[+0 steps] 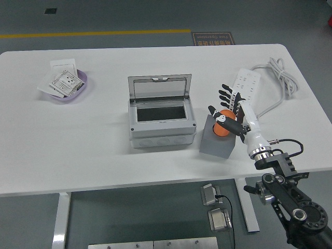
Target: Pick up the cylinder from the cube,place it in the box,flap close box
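Observation:
An orange cylinder [224, 123] stands on top of a grey cube [217, 140] right of centre. My right hand [224, 107] reaches in from the lower right. Its thumb lies against the cylinder's near side while the fingers are spread just beyond its far side, not closed on it. The grey box [161, 123] sits left of the cube with its clear flap lid [160, 85] tilted up and back, so its dark inside shows. My left arm does not appear in the picture.
A white power strip [248, 83] with a coiled cable [282, 76] lies behind my right hand. A purple bowl [66, 85] holding paper packets sits at the far left. The table's near edge [129, 184] runs along the bottom.

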`<state>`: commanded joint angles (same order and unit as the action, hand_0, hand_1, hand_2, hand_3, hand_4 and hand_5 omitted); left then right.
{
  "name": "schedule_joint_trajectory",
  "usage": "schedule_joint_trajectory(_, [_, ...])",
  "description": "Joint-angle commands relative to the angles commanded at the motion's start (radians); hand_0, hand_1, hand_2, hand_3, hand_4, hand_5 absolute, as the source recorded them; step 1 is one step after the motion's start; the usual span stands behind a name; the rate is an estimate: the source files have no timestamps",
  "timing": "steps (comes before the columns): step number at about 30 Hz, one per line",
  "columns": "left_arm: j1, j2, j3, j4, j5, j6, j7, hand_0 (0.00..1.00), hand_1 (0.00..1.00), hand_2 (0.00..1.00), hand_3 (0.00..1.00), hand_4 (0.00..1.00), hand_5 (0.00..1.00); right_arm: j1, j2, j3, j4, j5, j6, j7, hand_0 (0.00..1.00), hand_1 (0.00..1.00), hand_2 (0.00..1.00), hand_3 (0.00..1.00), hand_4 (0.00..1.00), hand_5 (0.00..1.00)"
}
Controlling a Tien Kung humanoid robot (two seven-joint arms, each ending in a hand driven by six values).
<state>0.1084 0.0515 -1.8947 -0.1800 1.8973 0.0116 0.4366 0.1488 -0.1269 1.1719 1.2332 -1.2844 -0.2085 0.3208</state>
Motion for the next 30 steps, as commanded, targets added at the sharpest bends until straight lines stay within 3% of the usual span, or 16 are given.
schedule_joint_trajectory(19, [-0.006, -0.001, 0.013, 0.0, -0.011, 0.0, -0.004, 0.658, 0.705, 0.679, 0.737, 0.803, 0.575, -0.008, -0.003, -0.011, -0.028, 0.01, -0.005, 0.0, 0.813, 0.837, 0.82, 0.886, 0.8, 0.249])
schedule_joint_trajectory(30, [-0.006, -0.001, 0.015, 0.0, -0.013, 0.0, -0.005, 0.654, 0.705, 0.679, 0.737, 0.802, 0.575, -0.015, -0.007, -0.019, -0.037, 0.012, -0.005, -0.002, 0.811, 0.83, 0.806, 0.876, 0.745, 0.212])
